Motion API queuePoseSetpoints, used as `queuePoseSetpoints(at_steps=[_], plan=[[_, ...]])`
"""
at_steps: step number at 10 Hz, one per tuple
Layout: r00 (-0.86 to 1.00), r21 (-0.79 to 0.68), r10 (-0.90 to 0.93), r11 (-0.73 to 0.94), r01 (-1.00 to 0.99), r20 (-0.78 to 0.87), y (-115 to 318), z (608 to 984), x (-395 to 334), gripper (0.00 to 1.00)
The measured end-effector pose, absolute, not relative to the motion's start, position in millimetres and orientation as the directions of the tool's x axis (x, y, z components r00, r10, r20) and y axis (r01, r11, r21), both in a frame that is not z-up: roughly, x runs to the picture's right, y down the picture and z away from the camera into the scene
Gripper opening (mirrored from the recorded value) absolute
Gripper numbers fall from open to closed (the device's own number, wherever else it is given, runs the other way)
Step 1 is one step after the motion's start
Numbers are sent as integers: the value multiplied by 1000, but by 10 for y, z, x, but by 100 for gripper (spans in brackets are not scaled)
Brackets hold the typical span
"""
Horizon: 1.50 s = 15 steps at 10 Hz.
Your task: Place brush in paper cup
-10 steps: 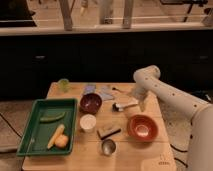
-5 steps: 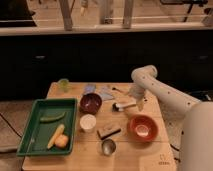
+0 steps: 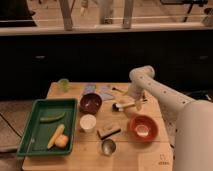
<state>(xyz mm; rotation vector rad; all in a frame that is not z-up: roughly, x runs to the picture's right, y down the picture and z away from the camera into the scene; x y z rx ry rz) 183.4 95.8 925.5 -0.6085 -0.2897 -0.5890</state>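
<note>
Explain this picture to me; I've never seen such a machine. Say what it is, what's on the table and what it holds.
One camera looks down on a wooden table. The white arm from the right belongs to a mobile robot; its claw is down at the brush. It is open and does not grip it. Also there: a white paper cup, a dark red bowl, an orange bowl, a metal cup, a tan block, a green cup and a green tray holding food.
</note>
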Motion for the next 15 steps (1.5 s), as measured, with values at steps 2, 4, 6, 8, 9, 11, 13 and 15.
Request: queuePoseSetpoints(at_steps=[2,4,6,8,9,11,13,15], plan=[[792,-451,-436,657,605,428,980,9291,1821,80],[787,-452,-438,649,611,435,1016,9325,1822,80],[785,-455,-437,645,614,439,1045,9346,1849,80],[780,-456,-438,638,620,447,1071,9373,1829,80],[778,-456,-438,637,622,450,1079,9377,1824,78],[777,-459,-436,633,624,454,1103,9389,1846,58],[775,-462,-434,628,626,460,1122,9390,1847,38],[777,-463,-430,631,623,459,1112,9398,1859,19]])
